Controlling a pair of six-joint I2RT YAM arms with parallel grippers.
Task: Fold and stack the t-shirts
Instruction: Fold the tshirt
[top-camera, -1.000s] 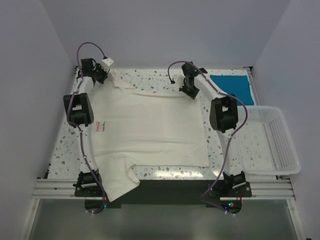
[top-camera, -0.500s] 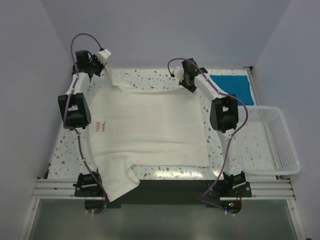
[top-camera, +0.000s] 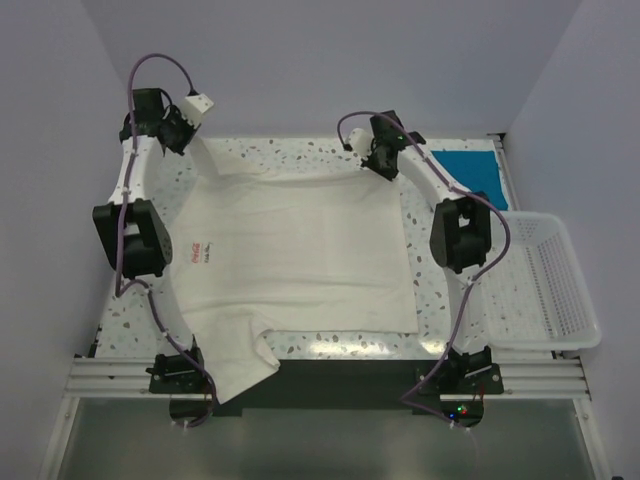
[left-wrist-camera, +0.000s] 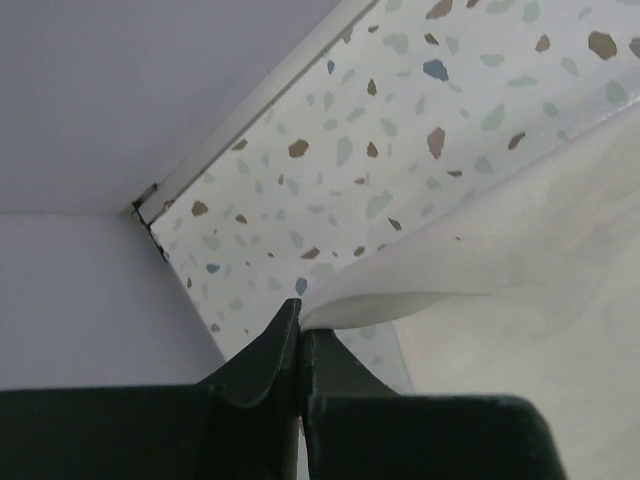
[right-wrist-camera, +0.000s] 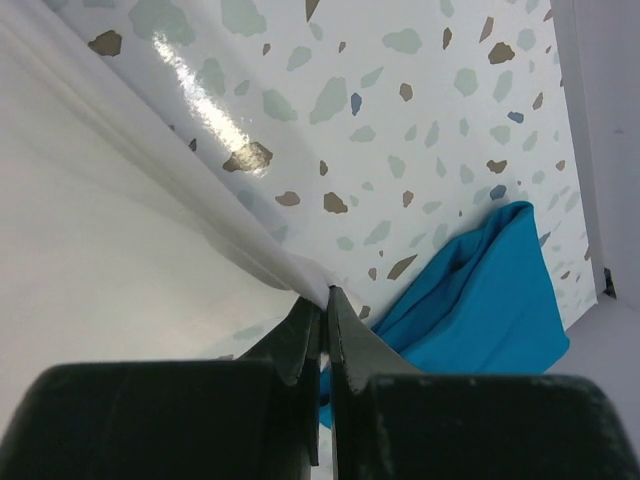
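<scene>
The cream-white t-shirt (top-camera: 300, 245) lies spread over the speckled table, plain side up, with a small red mark near its left edge. Its far edge is lifted at both corners. My left gripper (top-camera: 188, 138) is shut on the far left corner of the cream-white t-shirt (left-wrist-camera: 470, 270), pinching a fold at the fingertips (left-wrist-camera: 299, 322). My right gripper (top-camera: 380, 160) is shut on the far right corner of this t-shirt (right-wrist-camera: 150, 200). The teal-blue t-shirt (top-camera: 462, 172) lies folded at the far right corner of the table, and in the right wrist view the teal-blue t-shirt (right-wrist-camera: 480, 290) shows just beyond my fingers.
A white lattice basket (top-camera: 545, 280) stands at the right edge of the table. One sleeve of the cream-white t-shirt (top-camera: 240, 365) hangs over the near edge by the left arm's base. Walls close in the table at the back and on both sides.
My left gripper closed on the shirt's far left corner and rose toward the back left. The right gripper rose slightly with its corner. The far edge now hangs slack between them.
</scene>
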